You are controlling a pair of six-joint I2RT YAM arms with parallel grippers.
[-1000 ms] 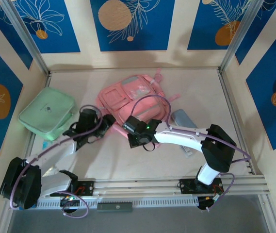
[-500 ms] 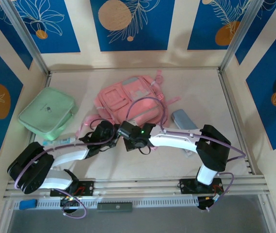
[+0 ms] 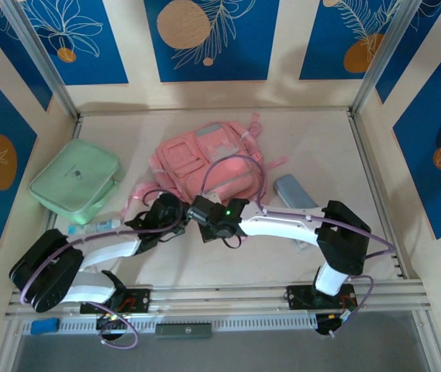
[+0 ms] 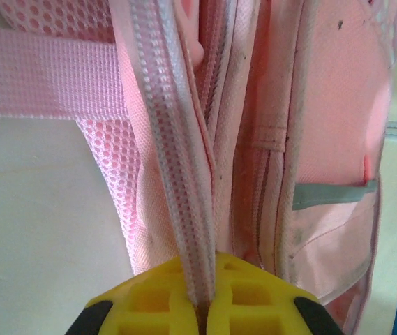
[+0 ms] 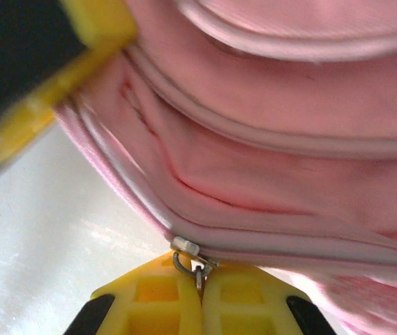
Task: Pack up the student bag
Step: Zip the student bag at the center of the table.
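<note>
The pink student bag (image 3: 214, 159) lies flat at the table's middle, its near edge lifted between both grippers. My left gripper (image 3: 175, 208) is at that edge's left end, and in the left wrist view it (image 4: 202, 301) is shut on a pink webbed zipper strip (image 4: 174, 167) of the bag (image 4: 324, 139). Right beside it, my right gripper (image 3: 198, 209) holds the bag's zipper pull. In the right wrist view it (image 5: 199, 283) is shut on the metal zipper pull (image 5: 197, 268), which hangs from the slider (image 5: 184, 246) of the bag (image 5: 268, 132).
A mint-green zip case (image 3: 77, 182) lies at the left, close to the side rail. A grey-blue case (image 3: 294, 191) rests right of the bag. A pale blue tube (image 3: 100, 226) lies by the left arm. A small blue item (image 3: 43, 325) sits on the front rail.
My left gripper moved down a little at the bag's near edge and shut on the zipper strip. The right gripper stayed shut on the pull, barely moving.
</note>
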